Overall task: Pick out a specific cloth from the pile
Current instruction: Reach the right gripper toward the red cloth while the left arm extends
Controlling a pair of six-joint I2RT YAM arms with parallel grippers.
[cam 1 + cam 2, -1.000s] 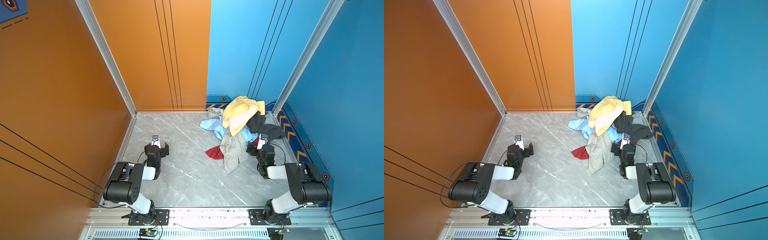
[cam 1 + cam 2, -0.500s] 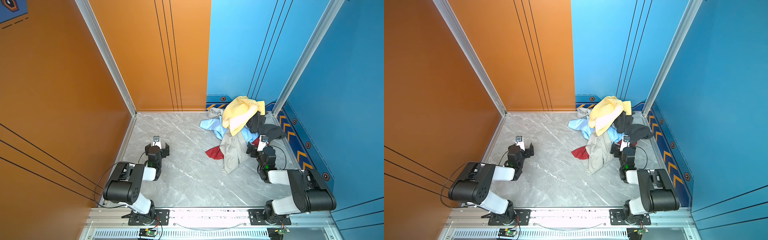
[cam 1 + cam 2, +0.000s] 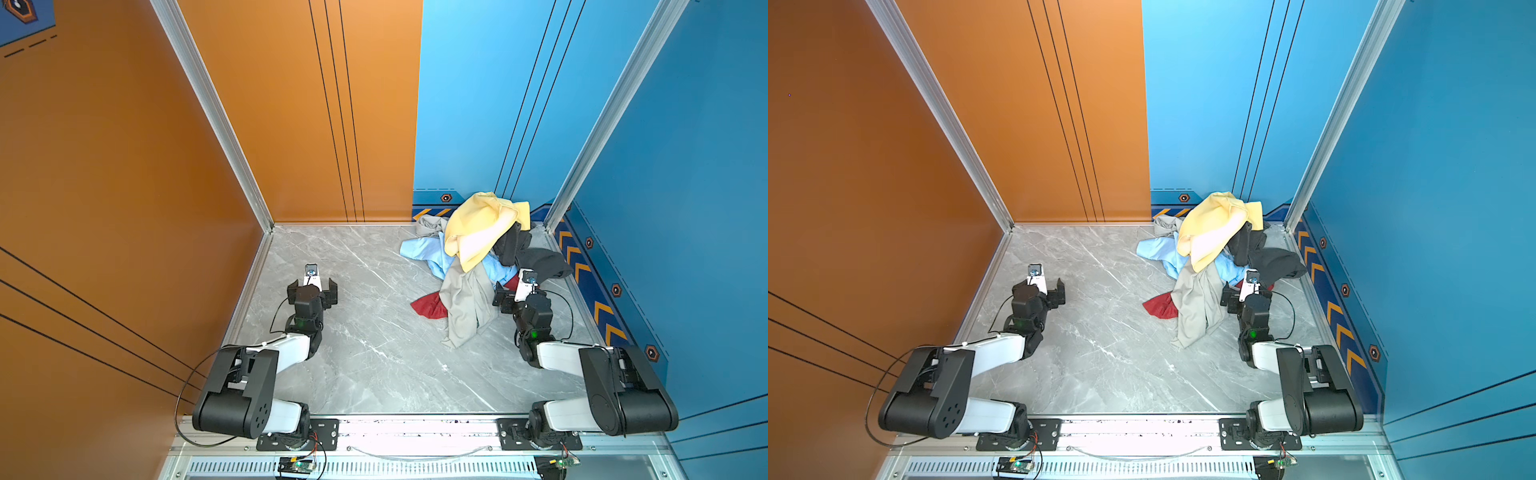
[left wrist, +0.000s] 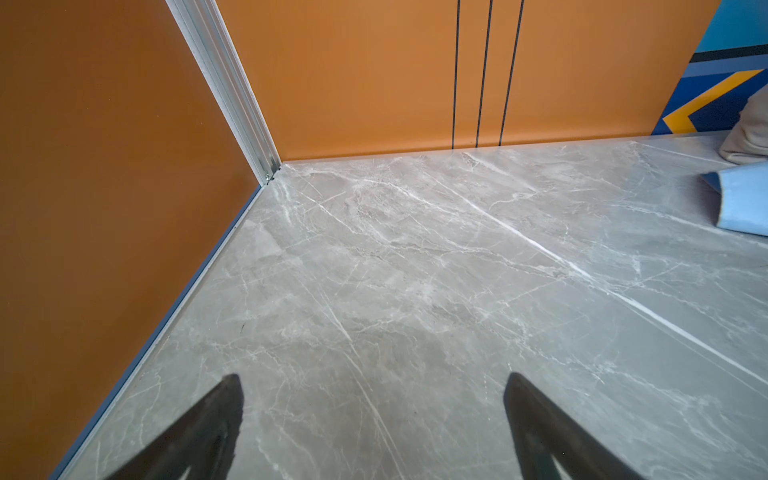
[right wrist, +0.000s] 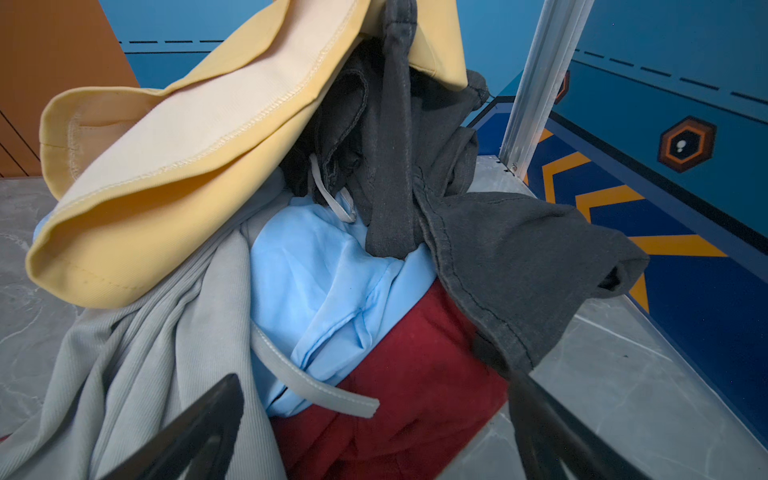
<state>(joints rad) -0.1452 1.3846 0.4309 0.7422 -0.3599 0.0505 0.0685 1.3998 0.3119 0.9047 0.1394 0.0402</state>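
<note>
The pile lies in the far right corner: pale yellow on top, with light blue, grey and black garments beneath. The cloth, deep red, pokes out from under the grey garment at the pile's near side in both top views. My right gripper stands open at the pile's near right edge. In the right wrist view the cloth lies between its spread fingers, under a grey strap. My left gripper is open over bare floor, far from the pile.
Orange walls close off the left and the back's left half, blue walls the right and the rest of the back. A metal corner post rises just behind the pile. Marble floor lies between the arms. A light blue sleeve shows in the left wrist view.
The right arm's elbow has sunk slightly while its gripper stays at the pile's edge. The left arm's elbow has moved down and outward, while its gripper has hardly moved. Both grippers remain open.
</note>
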